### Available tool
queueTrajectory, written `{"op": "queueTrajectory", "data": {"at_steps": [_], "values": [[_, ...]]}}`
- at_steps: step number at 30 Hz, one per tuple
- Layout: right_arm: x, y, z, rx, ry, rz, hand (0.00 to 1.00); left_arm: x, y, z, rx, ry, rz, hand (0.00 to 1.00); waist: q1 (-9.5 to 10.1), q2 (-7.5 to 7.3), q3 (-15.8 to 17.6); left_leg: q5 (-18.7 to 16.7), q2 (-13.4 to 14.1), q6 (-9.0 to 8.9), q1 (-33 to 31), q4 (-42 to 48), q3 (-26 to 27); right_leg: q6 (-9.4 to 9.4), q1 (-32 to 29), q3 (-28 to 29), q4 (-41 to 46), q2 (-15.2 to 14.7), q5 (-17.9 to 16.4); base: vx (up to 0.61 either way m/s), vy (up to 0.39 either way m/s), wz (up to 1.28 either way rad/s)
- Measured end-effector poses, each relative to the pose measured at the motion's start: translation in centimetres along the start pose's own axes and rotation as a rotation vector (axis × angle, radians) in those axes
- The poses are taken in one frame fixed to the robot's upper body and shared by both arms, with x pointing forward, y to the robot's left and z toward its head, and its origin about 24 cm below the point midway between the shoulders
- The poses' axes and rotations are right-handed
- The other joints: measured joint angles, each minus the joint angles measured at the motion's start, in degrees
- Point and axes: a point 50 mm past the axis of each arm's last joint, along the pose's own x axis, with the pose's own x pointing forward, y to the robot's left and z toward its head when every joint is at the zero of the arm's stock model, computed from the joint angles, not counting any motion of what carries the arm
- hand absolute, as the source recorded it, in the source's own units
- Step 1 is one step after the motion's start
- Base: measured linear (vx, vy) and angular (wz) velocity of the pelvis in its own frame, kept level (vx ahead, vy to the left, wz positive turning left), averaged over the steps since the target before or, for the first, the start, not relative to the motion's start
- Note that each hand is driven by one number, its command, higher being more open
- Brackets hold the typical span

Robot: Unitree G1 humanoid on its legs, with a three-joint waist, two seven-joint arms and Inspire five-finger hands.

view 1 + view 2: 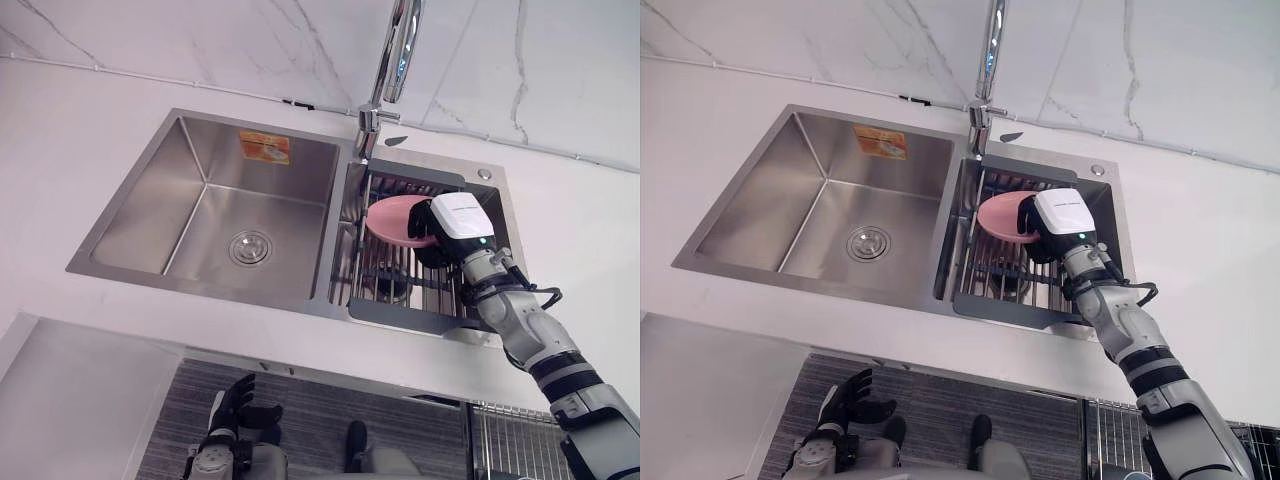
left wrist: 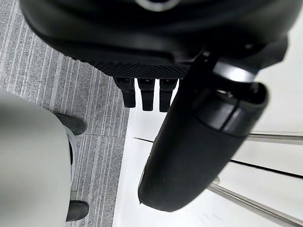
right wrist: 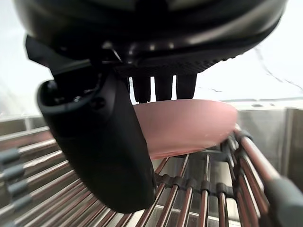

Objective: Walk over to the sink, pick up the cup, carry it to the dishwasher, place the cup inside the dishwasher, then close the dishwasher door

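Note:
A pink cup [image 1: 393,221] lies tilted on the wire rack [image 1: 398,280] in the sink's right basin. My right hand [image 1: 456,220] reaches into that basin and is right against the cup's right side. In the right wrist view the cup [image 3: 189,124] sits between the straight fingers [image 3: 163,87] above its rim and the thumb [image 3: 102,142] in front of it, held in their grip. My left hand [image 1: 236,404] hangs low in front of the counter with its fingers relaxed and nothing in it.
The steel sink's left basin [image 1: 225,205] holds a round drain [image 1: 250,247]. A chrome faucet [image 1: 393,60] rises behind the divider. White countertop [image 1: 70,130] surrounds the sink. A wire dishwasher rack [image 1: 512,440] shows low at the right, beside striped grey flooring [image 1: 320,420].

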Motion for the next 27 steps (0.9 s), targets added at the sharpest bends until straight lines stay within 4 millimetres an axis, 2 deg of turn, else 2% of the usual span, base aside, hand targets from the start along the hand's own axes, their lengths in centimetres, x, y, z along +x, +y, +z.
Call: {"op": "queueTrajectory", "data": {"at_steps": [7,15,22,27], "values": [[0.0,-0.7,0.7,-0.046,-0.069,-0.01,0.3,0.0,-0.1,0.0,-0.001,0.002,-0.001,0.9,-0.11,-0.08,0.0,0.0,0.1,0.01,0.5,-0.1,0.3,0.0,0.1,0.3,0.0,0.1,0.1,0.0,0.0,0.0],[-1.3,-0.4,1.3,-0.038,-0.082,-0.02,0.3,0.0,0.0,-0.1,0.001,0.007,0.0,0.9,-0.2,-0.49,-0.3,0.1,0.0,0.1,1.0,-0.1,0.9,0.09,0.4,0.9,0.0,0.0,0.3,-0.01,0.001,-0.03],[-2.3,-2.6,0.3,-0.047,-0.02,-0.146,0.3,-0.1,0.2,-0.4,0.002,0.026,0.005,0.9,-0.99,-0.64,-0.5,0.9,0.1,0.01,1.9,-1.2,1.2,0.08,0.6,1.3,0.0,0.0,0.7,-0.02,-0.002,-0.02],[-3.0,-2.8,0.8,-0.038,-0.038,-0.167,0.3,-0.1,0.3,-1.0,0.007,0.049,0.01,0.9,-1.63,-0.88,-1.4,1.0,0.4,-0.05,2.9,-2.0,1.5,0.04,1.3,1.6,-0.1,0.2,0.7,-0.03,-0.007,-0.03]]}}
